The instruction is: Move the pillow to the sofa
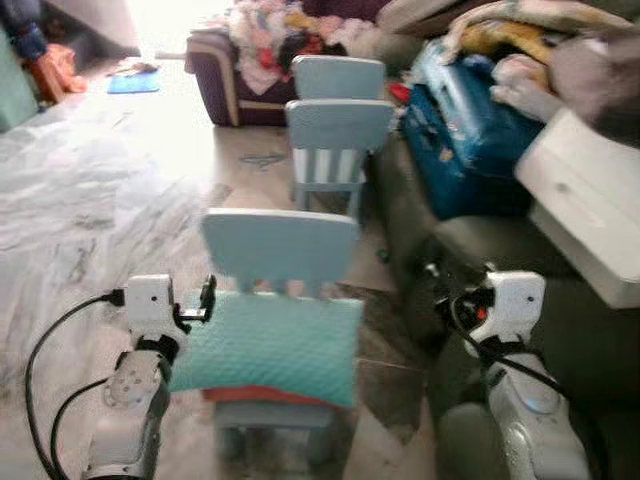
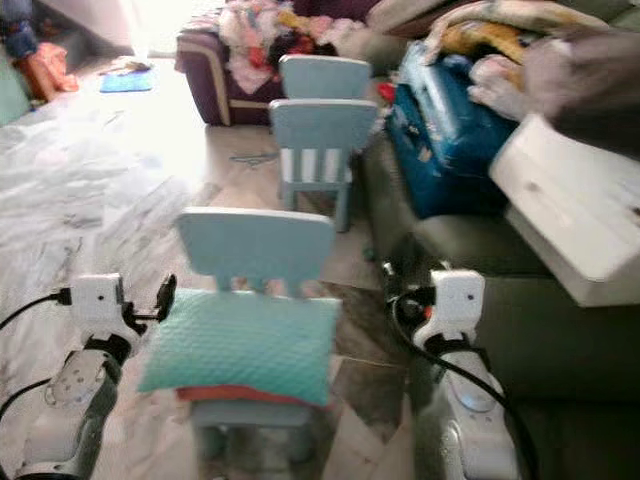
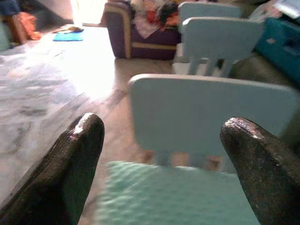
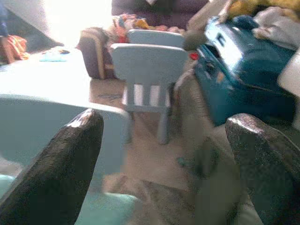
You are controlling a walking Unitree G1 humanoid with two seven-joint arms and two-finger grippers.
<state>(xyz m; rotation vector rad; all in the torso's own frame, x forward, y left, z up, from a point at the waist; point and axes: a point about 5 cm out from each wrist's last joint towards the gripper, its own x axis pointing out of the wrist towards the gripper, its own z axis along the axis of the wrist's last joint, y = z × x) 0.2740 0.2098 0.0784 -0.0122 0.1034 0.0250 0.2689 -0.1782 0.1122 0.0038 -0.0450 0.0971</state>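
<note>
A mint quilted pillow (image 1: pixel 270 345) lies on the seat of a small light-blue chair (image 1: pixel 280 245), with something red under its front edge. My left gripper (image 1: pixel 206 298) hovers at the pillow's left corner, open; in the left wrist view its fingers (image 3: pixel 79 140) frame the chair back and the pillow (image 3: pixel 178 197). My right gripper (image 2: pixel 402 292) is open over the gap between the chair and the dark olive sofa (image 1: pixel 570 340), to the pillow's right. The right wrist view shows its fingers (image 4: pixel 75 140) spread wide, with a corner of the pillow (image 4: pixel 108 208) below.
The sofa's far end carries a blue suitcase (image 1: pixel 465 130), a white box (image 1: pixel 590 205) and blankets. Two more blue chairs (image 1: pixel 338 130) stand behind the near one. A purple couch heaped with clothes (image 1: pixel 250 60) is at the back. Marble floor (image 1: pixel 90 200) opens to the left.
</note>
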